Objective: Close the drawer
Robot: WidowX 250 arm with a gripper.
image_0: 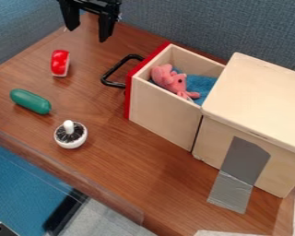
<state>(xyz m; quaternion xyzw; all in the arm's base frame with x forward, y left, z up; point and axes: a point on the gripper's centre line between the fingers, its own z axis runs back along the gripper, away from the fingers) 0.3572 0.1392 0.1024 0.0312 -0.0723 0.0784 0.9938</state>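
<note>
Jutting open from wooden cabinet (pixel 261 99), drawer (pixel 162 110) on desk (pixel 125 161) holds pink plush toy (pixel 169 79) and blue cloth (pixel 202 85). Black handle (pixel 115 68) on its red front. Gripper (pixel 87 33) at top left of view, apart from handle, jaws released, spread. Farther left: red-and-white object (pixel 60 63), green oblong object (pixel 30 101), round white brush (pixel 70 134). Grey tape (pixel 242 161) runs from cabinet side onto desk.

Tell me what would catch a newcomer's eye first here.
Probably the pale wooden drawer standing open mid-view, with its bright red front and black loop handle. Inside it, a pink plush toy stands out against blue cloth. Next comes the black two-finger gripper, open at the upper left.
</note>
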